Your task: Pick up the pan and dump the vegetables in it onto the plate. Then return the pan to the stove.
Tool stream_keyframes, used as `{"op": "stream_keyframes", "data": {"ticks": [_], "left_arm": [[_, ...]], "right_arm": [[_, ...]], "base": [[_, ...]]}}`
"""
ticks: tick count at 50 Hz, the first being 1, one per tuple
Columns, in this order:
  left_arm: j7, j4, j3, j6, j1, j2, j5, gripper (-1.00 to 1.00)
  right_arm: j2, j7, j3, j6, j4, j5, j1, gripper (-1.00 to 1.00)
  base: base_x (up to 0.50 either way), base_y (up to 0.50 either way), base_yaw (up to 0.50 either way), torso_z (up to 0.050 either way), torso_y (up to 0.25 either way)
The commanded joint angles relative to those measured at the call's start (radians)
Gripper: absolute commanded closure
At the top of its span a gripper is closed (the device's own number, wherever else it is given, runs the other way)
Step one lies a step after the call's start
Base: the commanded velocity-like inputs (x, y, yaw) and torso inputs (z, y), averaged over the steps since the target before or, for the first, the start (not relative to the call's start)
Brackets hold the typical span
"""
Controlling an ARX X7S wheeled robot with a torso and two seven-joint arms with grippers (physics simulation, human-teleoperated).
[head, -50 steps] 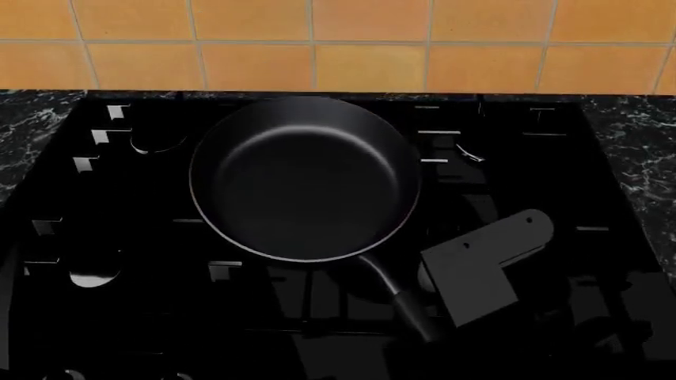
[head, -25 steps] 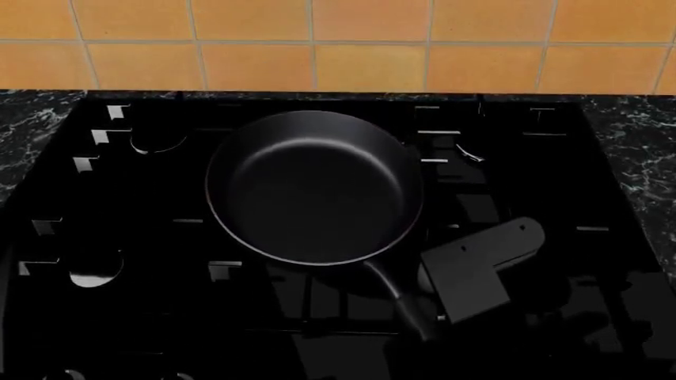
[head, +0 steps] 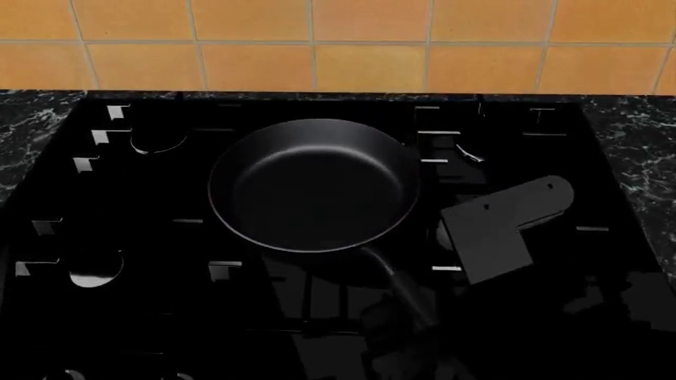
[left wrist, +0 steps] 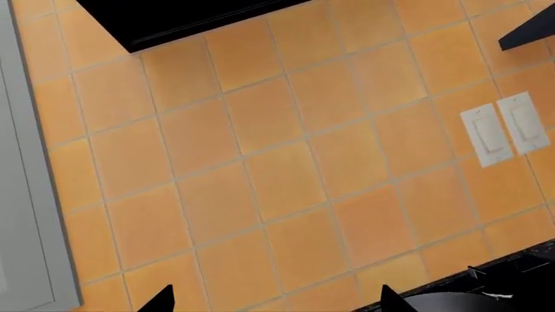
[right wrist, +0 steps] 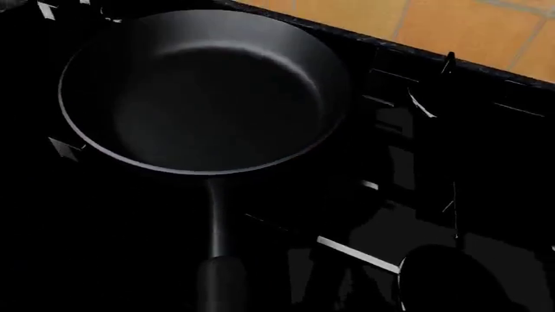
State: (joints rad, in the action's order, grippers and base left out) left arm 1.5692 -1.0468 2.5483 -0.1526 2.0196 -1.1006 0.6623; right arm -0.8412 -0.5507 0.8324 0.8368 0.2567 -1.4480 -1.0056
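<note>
Black pan sits empty on the stove, handle pointing toward the robot; nearer right arm's grip state cannot be told.

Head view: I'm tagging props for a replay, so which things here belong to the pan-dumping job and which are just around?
Job:
pan, empty
stove
right arm beside the handle

Just around:
orange wall tiles
marble counter
wall switches
</note>
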Motion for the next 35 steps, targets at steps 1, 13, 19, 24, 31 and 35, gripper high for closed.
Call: {"op": "stream_keyframes", "data": {"ticks": [1,13,19,24,31,35], "left_arm": [[0.000,0.000,-0.014,0.003,-0.019,0.001,-0.003,-1.00],[0.000,0.000,-0.026,0.002,-0.018,0.006,0.009,-1.00],[0.000,0.000,0.002,-0.011,0.027,0.011,0.022,-1.00],[0.000,0.000,0.013,-0.018,0.057,0.018,0.038,-1.00],[0.000,0.000,0.002,-0.016,0.067,0.036,0.058,-1.00],[0.000,0.000,-0.022,-0.008,0.062,0.054,0.079,-1.00]], "right_arm": [[-0.052,-0.079,-0.064,0.010,0.112,-0.044,-0.052,-1.00],[-0.100,-0.117,-0.102,0.007,0.178,-0.094,-0.073,-1.00],[-0.160,-0.192,-0.150,-0.021,0.286,-0.132,-0.077,-1.00],[-0.249,-0.239,-0.207,-0.080,0.393,-0.198,-0.048,-1.00],[-0.397,-0.233,-0.282,-0.217,0.519,-0.200,0.062,-1.00],[-0.490,-0.240,-0.320,-0.308,0.590,-0.202,0.127,-1.00]], "base": [[0.00,0.00,0.00,0.000,0.000],[0.00,0.00,0.00,0.000,0.000],[0.00,0.00,0.00,0.000,0.000],[0.00,0.00,0.00,0.000,0.000],[0.00,0.00,0.00,0.000,0.000],[0.00,0.00,0.00,0.000,0.000]]}}
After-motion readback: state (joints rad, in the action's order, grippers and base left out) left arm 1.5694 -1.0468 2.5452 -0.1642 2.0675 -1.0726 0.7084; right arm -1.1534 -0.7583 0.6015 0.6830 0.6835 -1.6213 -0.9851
